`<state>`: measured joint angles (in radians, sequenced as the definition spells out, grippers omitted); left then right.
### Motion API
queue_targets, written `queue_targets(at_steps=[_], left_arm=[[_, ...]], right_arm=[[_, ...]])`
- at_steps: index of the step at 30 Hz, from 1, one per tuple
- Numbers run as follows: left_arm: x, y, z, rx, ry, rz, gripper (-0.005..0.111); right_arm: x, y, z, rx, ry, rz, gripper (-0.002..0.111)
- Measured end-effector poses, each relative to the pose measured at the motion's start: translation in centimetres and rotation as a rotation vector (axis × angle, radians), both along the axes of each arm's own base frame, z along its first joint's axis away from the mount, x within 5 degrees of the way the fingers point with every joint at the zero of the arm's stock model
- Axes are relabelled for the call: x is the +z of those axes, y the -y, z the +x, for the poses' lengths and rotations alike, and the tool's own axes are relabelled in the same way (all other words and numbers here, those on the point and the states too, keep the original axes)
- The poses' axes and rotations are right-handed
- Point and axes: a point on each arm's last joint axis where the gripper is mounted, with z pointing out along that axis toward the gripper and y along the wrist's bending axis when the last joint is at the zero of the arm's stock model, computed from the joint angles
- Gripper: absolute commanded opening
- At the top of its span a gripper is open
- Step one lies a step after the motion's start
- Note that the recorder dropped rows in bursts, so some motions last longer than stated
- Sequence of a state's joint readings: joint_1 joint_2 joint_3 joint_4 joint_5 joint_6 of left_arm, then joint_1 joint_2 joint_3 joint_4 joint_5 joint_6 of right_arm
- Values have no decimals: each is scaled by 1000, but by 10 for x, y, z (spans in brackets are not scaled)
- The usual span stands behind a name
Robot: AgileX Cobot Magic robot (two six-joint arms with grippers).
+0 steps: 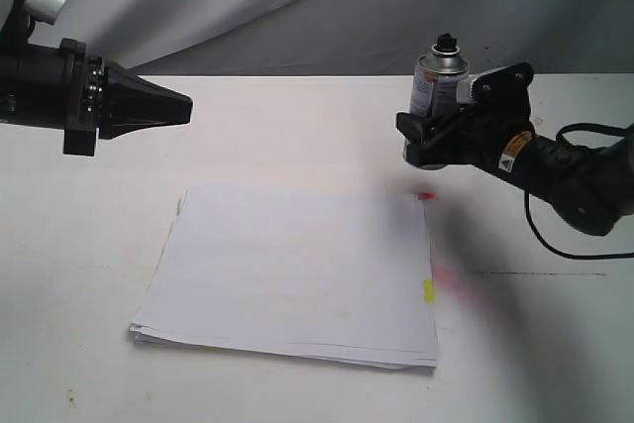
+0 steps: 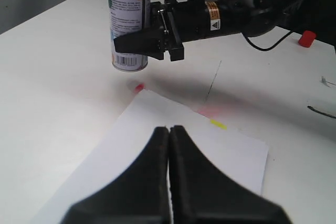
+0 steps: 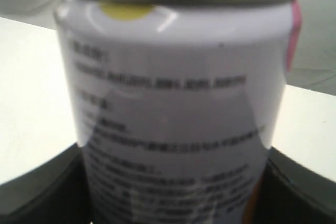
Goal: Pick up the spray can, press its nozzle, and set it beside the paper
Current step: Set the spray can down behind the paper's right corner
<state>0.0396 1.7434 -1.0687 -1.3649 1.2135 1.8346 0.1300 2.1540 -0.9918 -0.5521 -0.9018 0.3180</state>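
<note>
The silver-grey spray can (image 1: pixel 436 78) stands upright, gripped around its lower body by my right gripper (image 1: pixel 424 136), and seems to hang just off the table. Its black nozzle (image 1: pixel 446 43) is free on top. The can is just beyond the far right corner of the white paper (image 1: pixel 297 274), whose yellow tab (image 1: pixel 428 290) is on the right edge. The right wrist view is filled by the can's label (image 3: pixel 178 103), with dark fingers (image 3: pixel 37 192) on both sides. My left gripper (image 1: pixel 184 106) is shut and empty, held above the table at the far left. From its wrist view, the can (image 2: pixel 129 19) is ahead beyond the paper (image 2: pixel 121 150).
A small red mark (image 1: pixel 427 195) lies at the paper's far right corner. A faint pink smear (image 1: pixel 461 284) runs beside the tab. A black cable (image 1: pixel 565 245) loops down from the right arm. A red cap (image 2: pixel 307 38) sits on the near side of the right arm.
</note>
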Motion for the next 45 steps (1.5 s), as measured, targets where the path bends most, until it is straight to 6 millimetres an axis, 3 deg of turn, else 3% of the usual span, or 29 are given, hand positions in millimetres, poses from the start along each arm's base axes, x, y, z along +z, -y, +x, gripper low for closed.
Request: queue_targets(at_steps=[9,20,38,41,42,45], left_arm=[[0,0,0,0,-2,1,0],[-1,0,-1,-8,-4,13,0],[-1,0,-1,-10,-4,17,0],[-1,0,-1,-10,-4,17,0],[-1,0,-1,-10,-4,17,0],[-1,0,-1,-10,-4,17,0]], right_arm=[[-6,-9,19,98,103,-78,0],[-38,-10,15,117,47,-59,0],[-44,-14,11,185,41,-87,0],[-43,-12,13,156,40,-75,12],[-43,-12,13,152,39,-73,25],[-43,-12,13,148,36,-74,45]])
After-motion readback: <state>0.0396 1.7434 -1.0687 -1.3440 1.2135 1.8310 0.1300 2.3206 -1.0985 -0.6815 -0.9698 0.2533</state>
